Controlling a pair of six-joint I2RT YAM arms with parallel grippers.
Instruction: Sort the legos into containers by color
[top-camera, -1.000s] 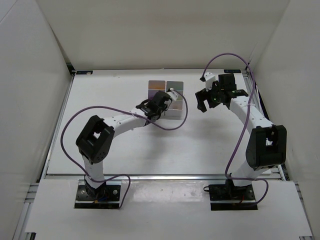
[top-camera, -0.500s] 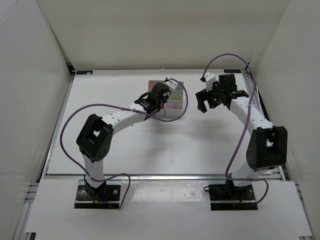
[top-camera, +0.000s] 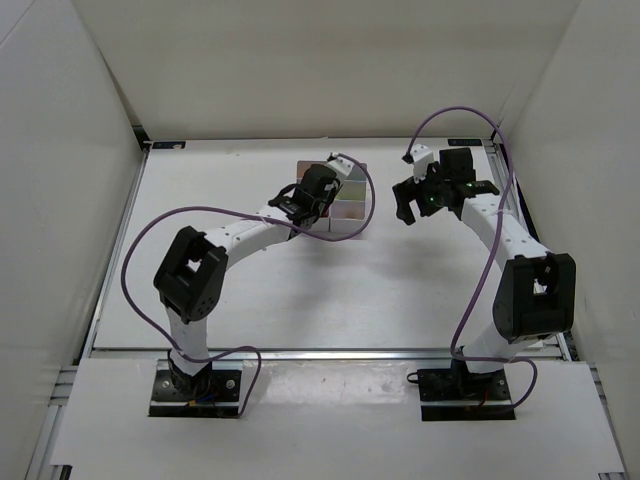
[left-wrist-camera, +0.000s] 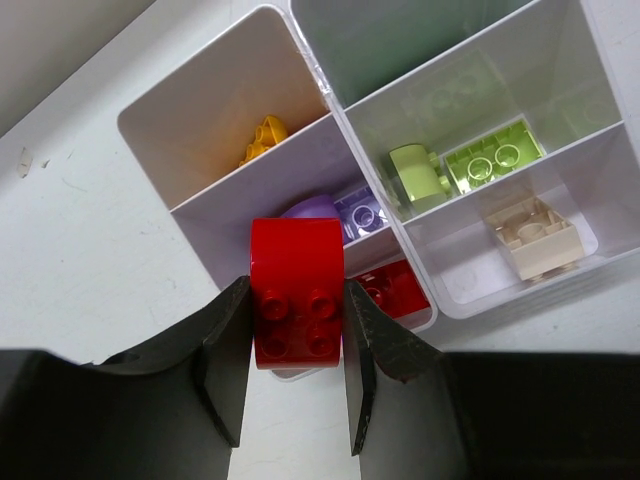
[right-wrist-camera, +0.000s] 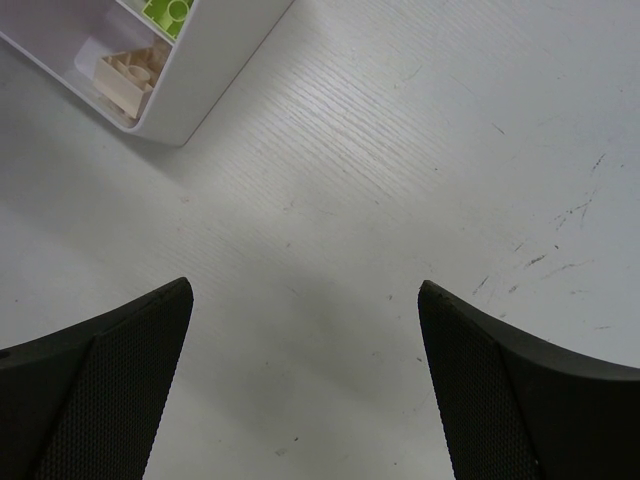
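The legos are nearly all put away. From the top camera I can't make out any loose on the desk (top-camera: 250, 290). The left arm (top-camera: 245, 238) reaches out so that its jaws hang over the near-left side of the containers (top-camera: 350, 208). The right arm (top-camera: 495, 225) is off to the right, well apart from the block, and from up here I can't tell how its jaws stand.

The left wrist camera shows the left jaws closed on a red brick (left-wrist-camera: 297, 292), one pad flat on each smooth side and four studs facing the lens. The brick hangs above the wall (left-wrist-camera: 300, 155) between compartments. Below it sit a purple brick (left-wrist-camera: 352, 212) and, in the end compartment, another red piece (left-wrist-camera: 398, 288). A yellow brick (left-wrist-camera: 262, 140), lime bricks (left-wrist-camera: 470, 165) and a tan brick (left-wrist-camera: 535, 232) lie in their own compartments.

I'd call the held brick light, hard and rigid, and a bit slick. The flat sides look the best place to hold it, as its rounded end would slip.

The right wrist camera shows the right jaws spread wide with nothing between them, over bare desk. The tan corner of the containers is at the upper left.
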